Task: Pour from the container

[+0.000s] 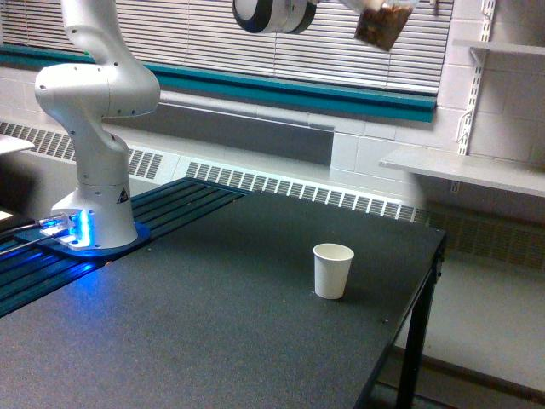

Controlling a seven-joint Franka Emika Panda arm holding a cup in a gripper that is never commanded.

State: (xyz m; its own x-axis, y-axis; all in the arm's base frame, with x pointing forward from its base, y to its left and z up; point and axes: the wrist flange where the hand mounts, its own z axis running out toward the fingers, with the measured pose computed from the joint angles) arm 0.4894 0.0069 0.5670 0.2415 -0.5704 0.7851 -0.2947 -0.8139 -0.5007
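The container (383,25), a clear cup with brown contents, hangs at the top edge of the exterior view, high above the table and tilted. The arm's wrist (271,13) shows beside it on the exterior view's left. My gripper is cut off by the top of the frame, so its fingers are not visible. A small white paper cup (332,270) stands upright on the dark table (196,332), far below the container and slightly to its left in the exterior view.
The white robot base (95,170) stands at the exterior view's left on blue-lit slats. The table's right edge (426,281) drops off to the floor. White shelves (468,170) hang on the wall at the exterior view's right.
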